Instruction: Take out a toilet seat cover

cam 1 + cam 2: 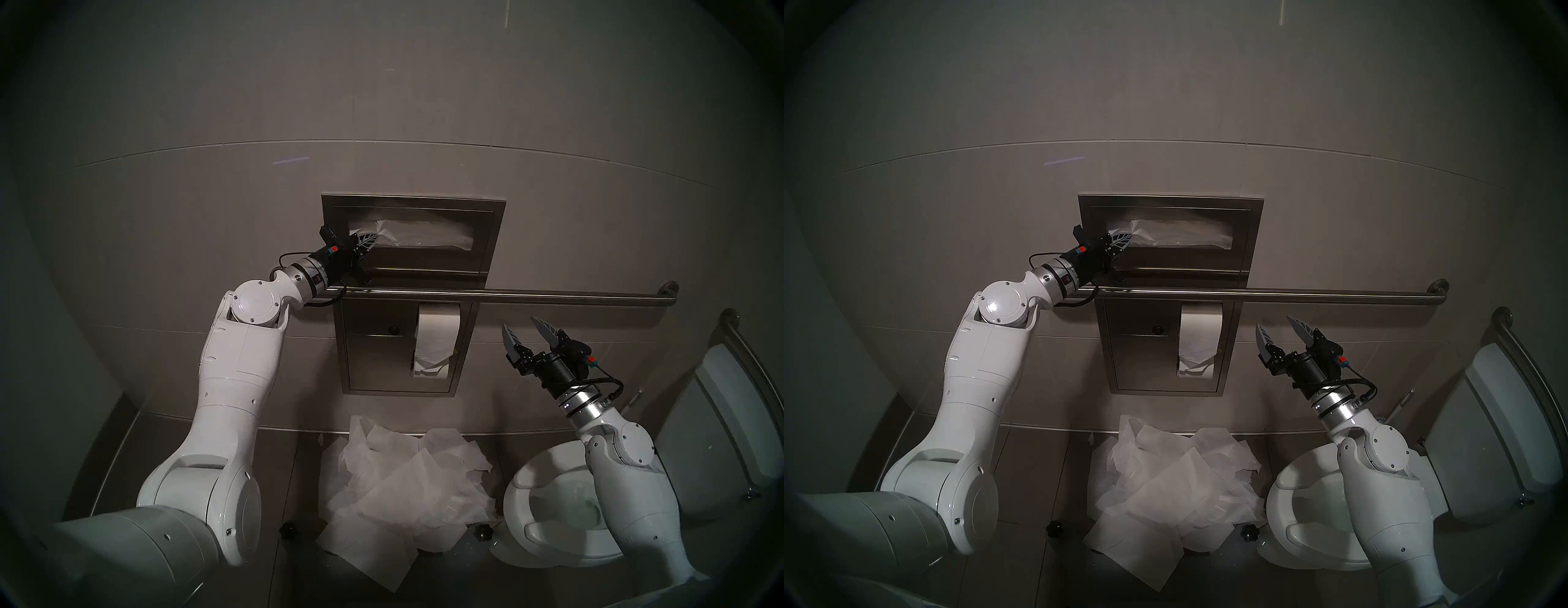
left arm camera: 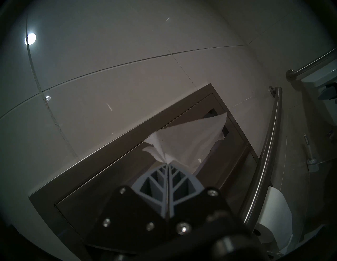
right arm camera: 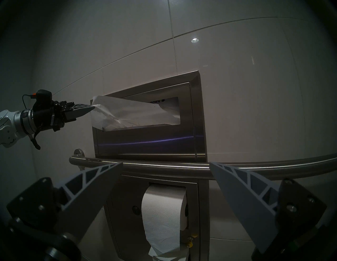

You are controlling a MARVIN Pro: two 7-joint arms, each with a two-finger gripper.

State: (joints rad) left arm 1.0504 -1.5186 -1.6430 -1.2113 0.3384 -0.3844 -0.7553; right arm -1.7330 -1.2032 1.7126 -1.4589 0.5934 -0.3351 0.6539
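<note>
Left gripper (image 2: 166, 165) clamped on seat cover (image 2: 189, 138) corner, sheet stretched partway out of wall dispenser (image 3: 197, 116) slot, right gripper (image 3: 166, 169) spread wide, idle near grab bar (image 3: 164, 166)

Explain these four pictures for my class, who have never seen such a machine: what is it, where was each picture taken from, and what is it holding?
It is a robot with two white arms, each ending in a two-fingered gripper. Two pictures look down from its head; the other two come from a camera on each wrist. The left gripper is shut on a corner of a toilet seat cover, partly drawn from the slot of a steel wall dispenser. The right gripper hangs open, holding nothing. Below are a grab bar, a toilet paper roll, a heap of paper sheets on the floor, and a toilet.
</note>
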